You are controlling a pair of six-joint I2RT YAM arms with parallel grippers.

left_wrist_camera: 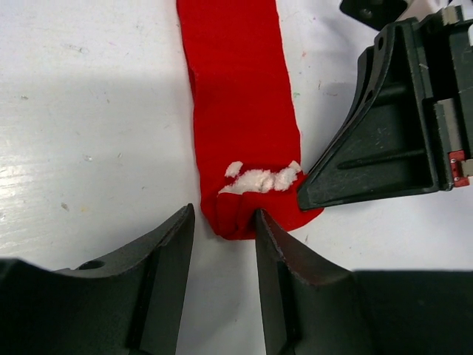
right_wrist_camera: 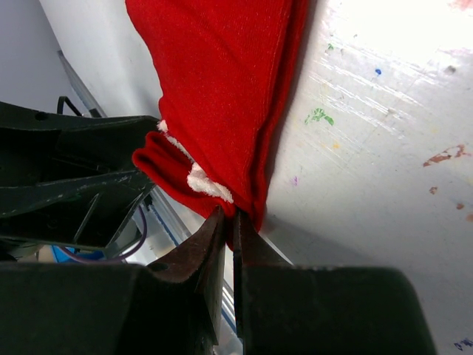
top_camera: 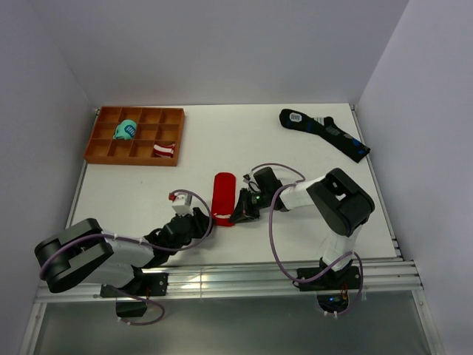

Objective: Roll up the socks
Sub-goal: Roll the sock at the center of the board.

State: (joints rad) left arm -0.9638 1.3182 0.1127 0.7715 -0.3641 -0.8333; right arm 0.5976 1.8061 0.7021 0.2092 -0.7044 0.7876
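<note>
The red socks (top_camera: 222,197) lie as a flat narrow strip on the white table, with a small white motif at the near end (left_wrist_camera: 259,180). My left gripper (left_wrist_camera: 224,220) is open at that near end. The end's left fold sits just between the fingertips, and the right fingertip (left_wrist_camera: 264,225) touches the fabric. My right gripper (right_wrist_camera: 230,219) is shut on the near right corner of the socks (right_wrist_camera: 222,89) and pinches the edge. It shows in the left wrist view (left_wrist_camera: 384,140) right beside the motif. In the top view both grippers meet at the socks' near end.
An orange compartment tray (top_camera: 100,151) stands at the back left with a teal bundle (top_camera: 126,131) and a red-and-white striped bundle (top_camera: 164,151) in it. Long black socks (top_camera: 325,133) lie at the back right. A metal rail (top_camera: 244,277) runs along the near edge.
</note>
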